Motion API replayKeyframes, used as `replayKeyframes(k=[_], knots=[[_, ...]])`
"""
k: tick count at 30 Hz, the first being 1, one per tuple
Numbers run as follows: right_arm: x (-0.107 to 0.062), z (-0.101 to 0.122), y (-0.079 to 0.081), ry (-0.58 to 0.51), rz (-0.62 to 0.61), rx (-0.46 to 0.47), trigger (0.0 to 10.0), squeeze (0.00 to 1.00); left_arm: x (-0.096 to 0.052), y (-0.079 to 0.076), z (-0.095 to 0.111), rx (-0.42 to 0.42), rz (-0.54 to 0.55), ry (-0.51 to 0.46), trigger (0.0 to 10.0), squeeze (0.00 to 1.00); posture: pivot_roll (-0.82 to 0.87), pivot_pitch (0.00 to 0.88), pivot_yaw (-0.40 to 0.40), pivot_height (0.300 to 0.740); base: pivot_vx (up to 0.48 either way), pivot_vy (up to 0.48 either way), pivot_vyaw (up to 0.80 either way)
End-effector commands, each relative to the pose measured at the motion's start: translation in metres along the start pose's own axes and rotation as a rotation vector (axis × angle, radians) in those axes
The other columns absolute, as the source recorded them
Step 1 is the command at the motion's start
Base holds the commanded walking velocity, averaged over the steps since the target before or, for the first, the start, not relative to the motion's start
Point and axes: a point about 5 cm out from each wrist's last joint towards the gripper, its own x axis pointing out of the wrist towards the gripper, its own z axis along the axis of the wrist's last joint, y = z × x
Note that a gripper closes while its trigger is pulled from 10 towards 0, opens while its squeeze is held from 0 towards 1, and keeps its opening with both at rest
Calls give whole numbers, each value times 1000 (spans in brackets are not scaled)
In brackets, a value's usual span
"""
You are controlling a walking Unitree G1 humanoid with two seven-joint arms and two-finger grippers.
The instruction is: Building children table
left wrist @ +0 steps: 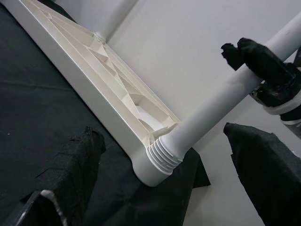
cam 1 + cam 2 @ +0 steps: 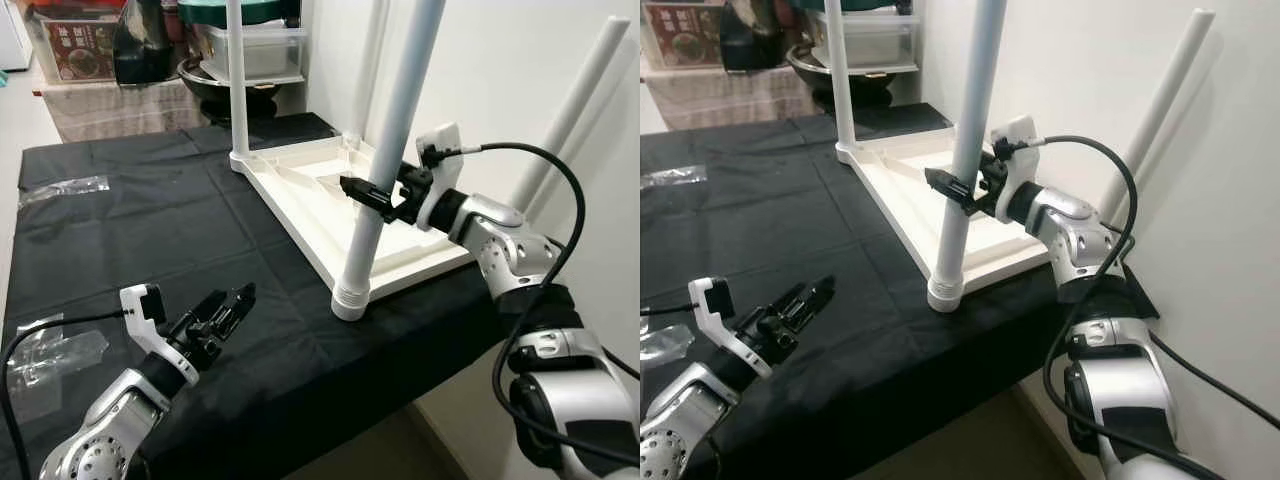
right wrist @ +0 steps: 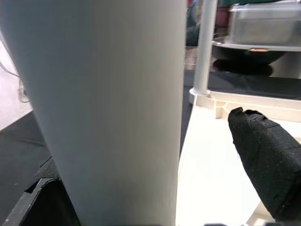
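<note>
Two grippers in head view: right gripper [image 2: 372, 193] open round near white table leg [image 2: 385, 160], which stood at near corner of upturned white tabletop [image 2: 300, 195] on black-clothed table's [image 2: 150, 240] right edge. Left gripper [image 2: 228, 305] hovered over cloth, fingers parted. Left wrist view: leg's ribbed collar [image 1: 162, 157] in corner socket. Right wrist view: leg between fingers [image 3: 268, 160].
</note>
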Motion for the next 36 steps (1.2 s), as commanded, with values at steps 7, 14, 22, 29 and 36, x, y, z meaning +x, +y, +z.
replayKeyframes(k=[7,14,22,29,36], knots=[[-3,8,-3,-24,105,-29,10000,0,-1,-1,-1,3,-3,13,10000,0,66,0,-113,740,0,0,0],[0,14,-9,-23,122,-97,10000,0,-1,-1,0,3,-8,12,10000,0,71,0,-115,740,0,0,0],[1,15,-13,-8,129,-103,1137,0,0,-2,-1,0,-14,11,10000,0,70,0,-121,740,0,0,0],[1,8,-14,26,119,-93,0,0,0,-3,-3,-4,-18,10,10000,0,70,0,-123,740,0,0,0],[-1,-16,-27,188,-113,-101,0,0,0,-3,-4,-5,-16,11,10000,0,62,0,-129,740,0,0,0]])
